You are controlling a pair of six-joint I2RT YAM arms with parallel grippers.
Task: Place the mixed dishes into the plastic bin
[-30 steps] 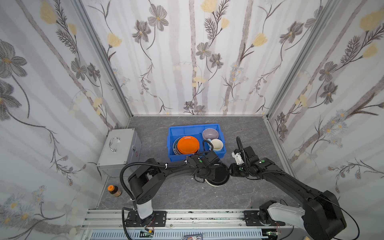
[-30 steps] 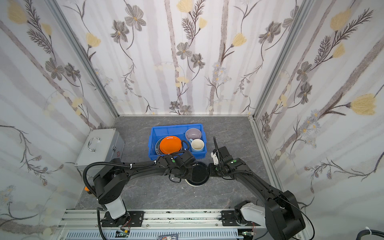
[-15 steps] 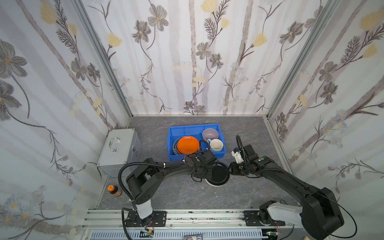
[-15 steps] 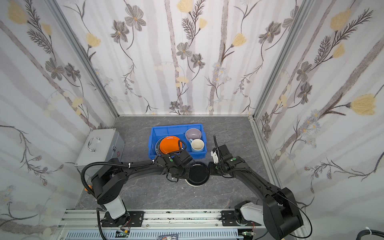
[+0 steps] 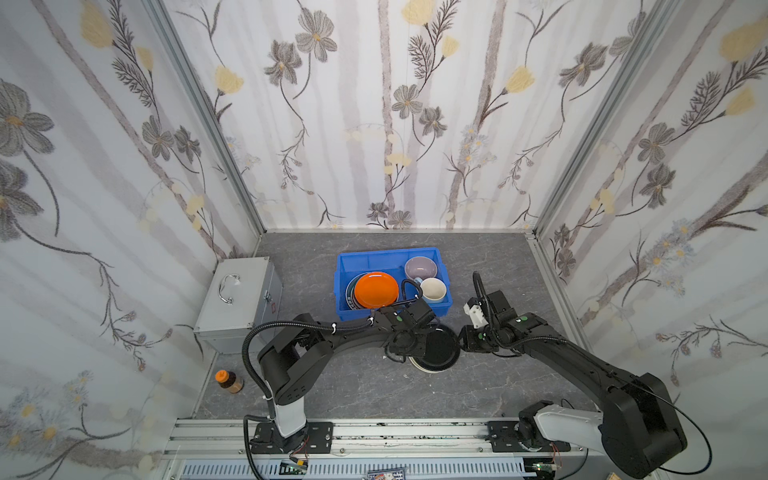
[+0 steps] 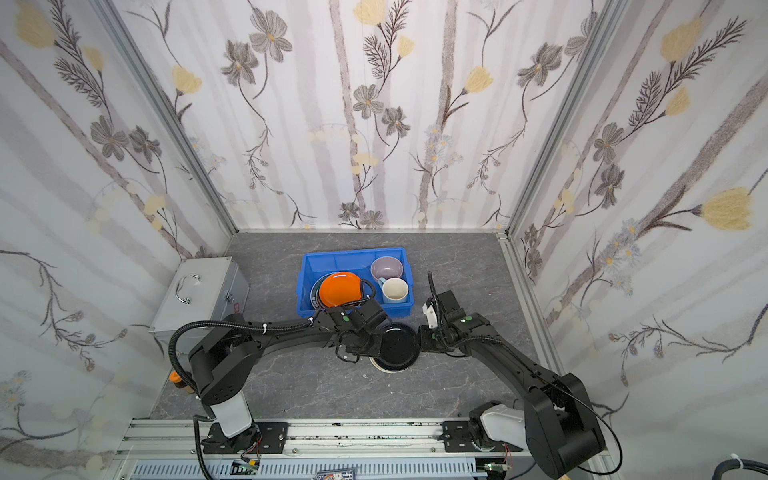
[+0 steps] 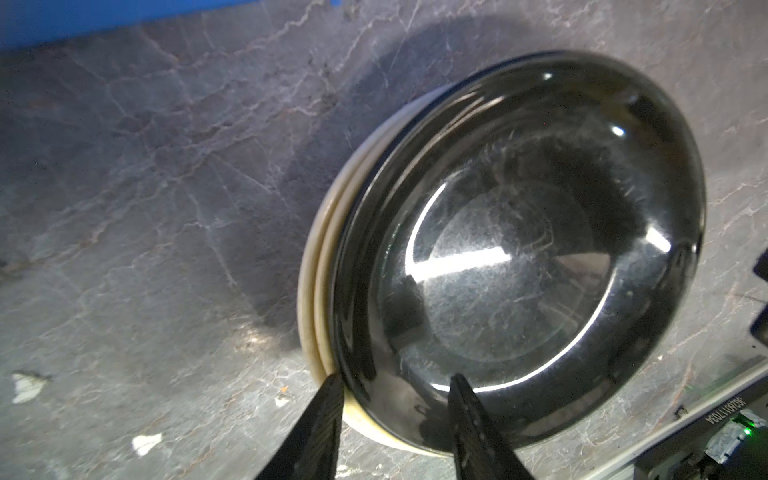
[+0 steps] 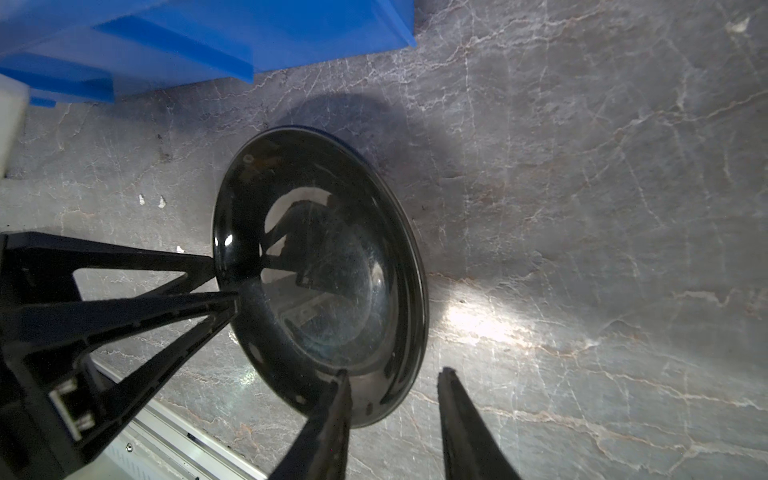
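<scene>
A black plate [image 5: 440, 351] [image 6: 397, 347] lies on a stack of cream plates [image 7: 316, 270] on the table, just in front of the plastic bin [image 5: 386, 252]. My left gripper [image 7: 395, 380] is part open around the black plate's rim, one finger at the outer edge against the cream stack and one on the inner slope. My right gripper [image 8: 392, 372] is open at the opposite rim: one finger is over the black plate [image 8: 324, 270], the other stands clear above the table. In the bin lie an orange plate [image 5: 376, 289] on a darker plate, a lilac bowl [image 5: 420, 268] and a pale mug [image 5: 433, 289].
A grey metal case [image 5: 239, 295] with a handle stands at the left wall. A brown bottle [image 5: 228, 381] with an orange cap sits at the front left. The bin's blue wall [image 8: 208, 41] is close behind the plates. Flowered walls enclose three sides.
</scene>
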